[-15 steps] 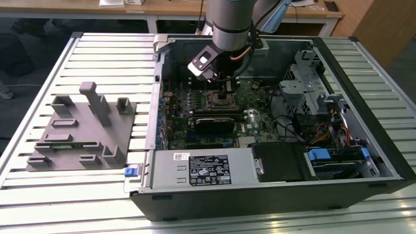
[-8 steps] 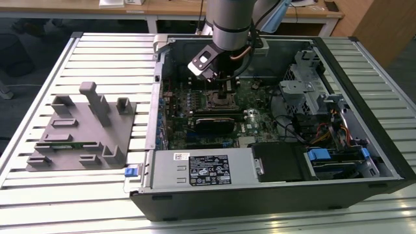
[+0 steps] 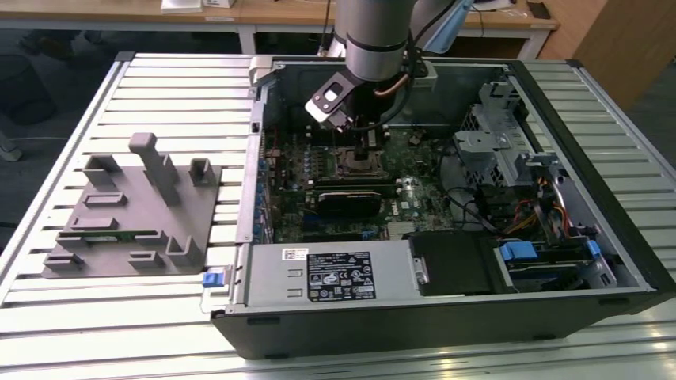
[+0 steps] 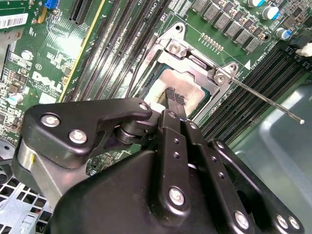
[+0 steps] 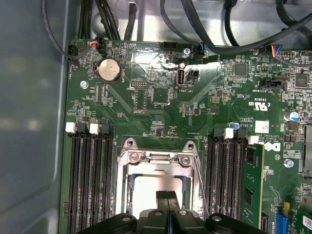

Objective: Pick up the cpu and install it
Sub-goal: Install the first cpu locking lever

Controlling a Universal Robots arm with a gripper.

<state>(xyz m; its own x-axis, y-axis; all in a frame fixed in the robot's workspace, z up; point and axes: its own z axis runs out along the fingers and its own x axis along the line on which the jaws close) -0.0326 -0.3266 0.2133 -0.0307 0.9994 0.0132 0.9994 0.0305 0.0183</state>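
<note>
Closed hand (image 5: pixel 167 194) over half-hidden cpu (image 5: pixel 144 195)

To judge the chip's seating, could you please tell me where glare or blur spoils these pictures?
Exterior view: glare washes out the table, the case interior is dim; first wrist view: the cpu glares white; second wrist view: the gripper shows soft sheen.

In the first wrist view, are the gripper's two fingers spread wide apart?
No, the gripper has its fingertips pressed together over the silvery cpu in the socket frame.
</note>
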